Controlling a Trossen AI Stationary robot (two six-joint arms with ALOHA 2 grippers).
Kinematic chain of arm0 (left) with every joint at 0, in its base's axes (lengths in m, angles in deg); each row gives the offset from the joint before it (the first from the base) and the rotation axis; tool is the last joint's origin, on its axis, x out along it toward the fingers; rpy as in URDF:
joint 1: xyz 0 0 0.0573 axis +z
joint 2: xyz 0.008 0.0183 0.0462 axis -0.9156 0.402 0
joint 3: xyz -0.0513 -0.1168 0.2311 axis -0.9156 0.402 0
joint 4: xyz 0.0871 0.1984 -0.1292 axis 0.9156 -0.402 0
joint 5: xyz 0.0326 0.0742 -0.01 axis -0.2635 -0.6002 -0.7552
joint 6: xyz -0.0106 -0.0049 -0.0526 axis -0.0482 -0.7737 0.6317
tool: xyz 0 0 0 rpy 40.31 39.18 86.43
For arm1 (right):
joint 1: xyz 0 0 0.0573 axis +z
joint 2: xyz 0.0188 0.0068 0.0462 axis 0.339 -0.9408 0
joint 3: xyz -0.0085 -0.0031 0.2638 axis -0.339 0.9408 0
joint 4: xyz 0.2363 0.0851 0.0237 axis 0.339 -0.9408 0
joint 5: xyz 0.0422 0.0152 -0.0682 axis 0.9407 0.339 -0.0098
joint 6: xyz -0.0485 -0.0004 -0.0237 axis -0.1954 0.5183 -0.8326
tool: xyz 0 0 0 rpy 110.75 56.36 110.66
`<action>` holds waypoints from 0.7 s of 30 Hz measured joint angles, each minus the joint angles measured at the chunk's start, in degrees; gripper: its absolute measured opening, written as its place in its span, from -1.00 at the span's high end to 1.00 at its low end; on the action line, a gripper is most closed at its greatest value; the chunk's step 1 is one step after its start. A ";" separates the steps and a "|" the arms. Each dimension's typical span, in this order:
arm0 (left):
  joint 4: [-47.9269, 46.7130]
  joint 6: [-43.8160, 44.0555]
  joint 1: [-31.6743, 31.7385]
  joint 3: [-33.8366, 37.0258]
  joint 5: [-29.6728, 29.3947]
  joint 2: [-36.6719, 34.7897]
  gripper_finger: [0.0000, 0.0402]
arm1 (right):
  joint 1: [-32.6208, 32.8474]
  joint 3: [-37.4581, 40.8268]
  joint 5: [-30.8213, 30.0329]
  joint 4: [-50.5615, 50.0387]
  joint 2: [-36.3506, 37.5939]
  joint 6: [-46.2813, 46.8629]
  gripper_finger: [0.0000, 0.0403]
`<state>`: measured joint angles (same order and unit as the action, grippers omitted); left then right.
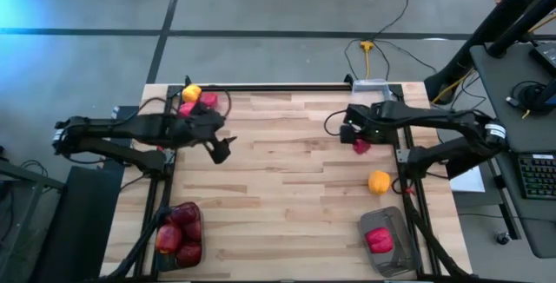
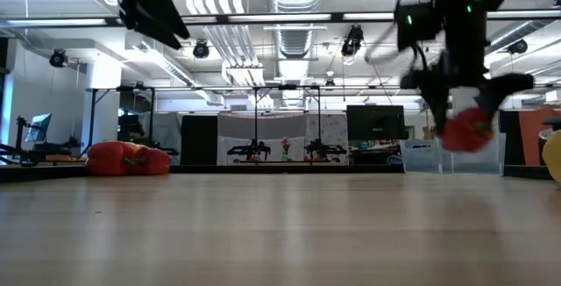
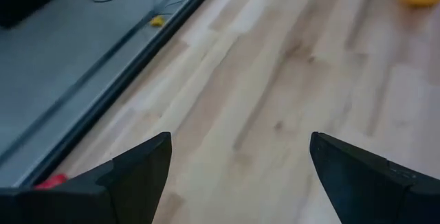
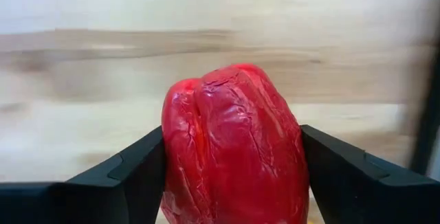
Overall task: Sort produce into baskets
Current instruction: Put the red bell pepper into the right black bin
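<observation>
My right gripper [image 1: 359, 144] is shut on a red-pink pepper [image 4: 234, 148], which it holds above the table right of centre; the pepper also shows in the low view [image 2: 465, 130]. My left gripper [image 1: 221, 149] is open and empty, raised over the table's left half [image 3: 234, 176]. A yellow-orange fruit [image 1: 379, 181] rests on the table near the right edge. A dark bin [image 1: 178, 246] at the near left holds several dark red apples [image 1: 180, 227]. A dark bin [image 1: 395, 222] at the near right holds one red-pink pepper [image 1: 379, 240]. My right gripper pinches the pepper by its two opposite sides [image 4: 172, 155] between its two fingers. The fingers come from above, pointing down. The pepper hangs below the gripper, lifted clear of the table [image 2: 465, 130].
A yellow-orange fruit [image 1: 192, 93] and red-pink peppers [image 1: 208, 100] lie at the far left corner. A pale clear bin [image 1: 369, 86] stands at the far edge on the right. The middle of the wooden table [image 1: 278, 179] is bare.
</observation>
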<state>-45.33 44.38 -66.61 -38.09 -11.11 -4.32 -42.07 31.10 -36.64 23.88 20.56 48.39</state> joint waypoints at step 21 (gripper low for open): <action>13.31 12.63 -11.11 2.78 10.71 -6.97 -0.63 | 51.84 -34.82 -14.12 -15.43 -17.02 22.44 -0.37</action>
<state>-32.02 57.01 -77.72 -35.31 -0.40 -11.29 9.77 -3.72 -50.76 8.45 3.54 70.83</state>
